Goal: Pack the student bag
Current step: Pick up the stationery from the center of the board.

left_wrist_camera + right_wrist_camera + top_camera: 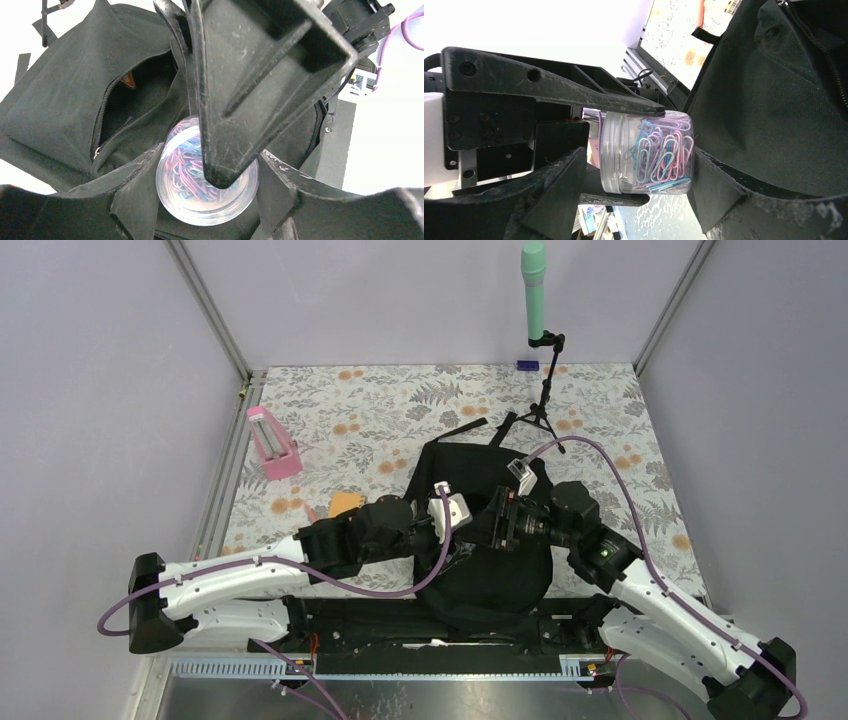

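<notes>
The student bag [500, 580], a black backpack, lies on the floral table between both arms; it also shows in the left wrist view [65, 90] and the right wrist view [774, 100]. A clear jar of pink and blue paper clips [185, 200] is held above it. My left gripper [207, 185] is shut on the jar's sides. My right gripper [641, 175] straddles the jar [659, 150] end to end: one finger touches its base, and a small gap shows at the lid. In the top view the left gripper [462, 516] and right gripper [492, 520] meet over the bag.
A pink holder [272, 443] stands at the far left and an orange item [345, 503] lies left of the bag. A green microphone on a tripod [535, 290] stands at the back. The bag's zipped pocket [128, 80] gapes open.
</notes>
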{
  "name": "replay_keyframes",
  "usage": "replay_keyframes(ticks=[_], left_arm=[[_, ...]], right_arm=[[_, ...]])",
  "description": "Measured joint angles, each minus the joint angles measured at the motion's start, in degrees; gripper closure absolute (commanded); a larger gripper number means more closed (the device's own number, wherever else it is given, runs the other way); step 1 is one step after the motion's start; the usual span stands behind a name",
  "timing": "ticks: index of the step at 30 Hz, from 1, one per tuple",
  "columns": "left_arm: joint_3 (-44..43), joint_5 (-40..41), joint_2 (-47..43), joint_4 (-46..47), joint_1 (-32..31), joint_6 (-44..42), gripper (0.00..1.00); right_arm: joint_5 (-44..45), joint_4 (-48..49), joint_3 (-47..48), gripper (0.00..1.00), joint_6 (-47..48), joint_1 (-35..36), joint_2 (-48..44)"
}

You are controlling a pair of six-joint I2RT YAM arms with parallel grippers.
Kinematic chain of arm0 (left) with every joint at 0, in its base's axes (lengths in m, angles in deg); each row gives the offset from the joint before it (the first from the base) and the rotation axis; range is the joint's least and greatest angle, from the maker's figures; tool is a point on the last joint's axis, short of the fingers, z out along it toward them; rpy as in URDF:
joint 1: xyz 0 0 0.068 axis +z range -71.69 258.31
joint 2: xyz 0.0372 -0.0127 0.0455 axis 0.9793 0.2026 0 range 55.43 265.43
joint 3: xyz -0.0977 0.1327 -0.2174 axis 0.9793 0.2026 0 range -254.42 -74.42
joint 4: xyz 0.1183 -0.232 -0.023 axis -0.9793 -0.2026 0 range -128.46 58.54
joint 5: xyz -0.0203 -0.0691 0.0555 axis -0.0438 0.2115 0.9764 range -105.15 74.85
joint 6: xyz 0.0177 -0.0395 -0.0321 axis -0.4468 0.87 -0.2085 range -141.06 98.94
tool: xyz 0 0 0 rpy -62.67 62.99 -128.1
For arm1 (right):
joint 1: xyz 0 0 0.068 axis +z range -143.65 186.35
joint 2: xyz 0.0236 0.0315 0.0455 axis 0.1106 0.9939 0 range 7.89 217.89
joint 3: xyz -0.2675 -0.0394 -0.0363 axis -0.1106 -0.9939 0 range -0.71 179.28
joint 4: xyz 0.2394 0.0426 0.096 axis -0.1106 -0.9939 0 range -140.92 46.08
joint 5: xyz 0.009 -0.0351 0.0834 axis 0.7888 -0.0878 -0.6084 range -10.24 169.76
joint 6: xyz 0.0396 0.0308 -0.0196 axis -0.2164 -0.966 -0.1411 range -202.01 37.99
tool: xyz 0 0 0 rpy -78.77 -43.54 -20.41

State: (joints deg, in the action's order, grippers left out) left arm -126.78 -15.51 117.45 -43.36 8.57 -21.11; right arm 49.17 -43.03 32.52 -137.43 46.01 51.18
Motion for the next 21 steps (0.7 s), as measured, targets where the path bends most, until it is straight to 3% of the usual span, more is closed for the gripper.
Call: replay_keyframes(ticks=[4,5,8,12,17,21], left_arm=[[-0.5,0.17,0.0,0.07,0.0,-0.61,0.66],[-0.59,0.17,0.0,0.04,0.0,-0.72,0.6],[-0.87,0.24,0.0,-0.35,-0.02,-0.98,0.26],[-2.34,1.49,0.07,-1.81,-0.07,-2.01,0.05],[-4.46,4.52,-1.22,-4.98,0.33,-3.63,0.01],[-8.46,5.01,-1.11,-10.1,5.81,-4.0,0.01]], right_arm=[[-0.57,0.26,0.0,0.44,0.09,0.55,0.7],[-0.33,0.15,-0.07,0.46,0.2,0.57,0.79],[0.07,0.35,-0.35,0.51,0.28,0.61,0.55],[3.06,-0.9,-0.7,0.52,1.07,0.87,-1.66],[14.62,-11.5,1.92,0.52,8.15,0.96,-8.68],[27.5,-18.36,6.34,0.52,15.67,0.96,-14.73]])
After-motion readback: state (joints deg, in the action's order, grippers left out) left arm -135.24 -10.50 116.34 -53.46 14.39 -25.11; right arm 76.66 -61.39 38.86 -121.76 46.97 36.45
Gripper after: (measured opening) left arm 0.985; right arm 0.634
